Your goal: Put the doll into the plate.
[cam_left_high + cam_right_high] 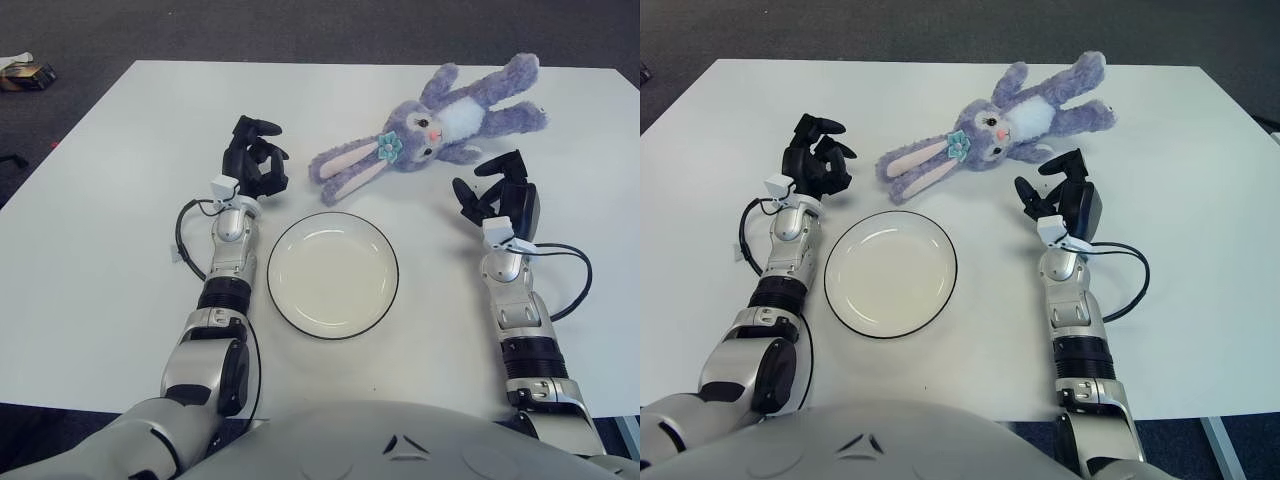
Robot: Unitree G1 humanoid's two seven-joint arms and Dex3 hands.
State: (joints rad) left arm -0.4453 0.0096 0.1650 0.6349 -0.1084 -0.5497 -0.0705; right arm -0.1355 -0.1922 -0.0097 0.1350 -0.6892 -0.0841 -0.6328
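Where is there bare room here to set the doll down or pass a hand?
The plate is bare, bordered by the left hand and right hand. Open table lies left of the left arm. It is crowded between the doll and the plate's far rim.

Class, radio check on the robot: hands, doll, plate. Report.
Right hand open, just short of the doll, not touching. Left hand curled, holding nothing, left of the doll's ears. Doll lies on table beyond the plate. Path clear.
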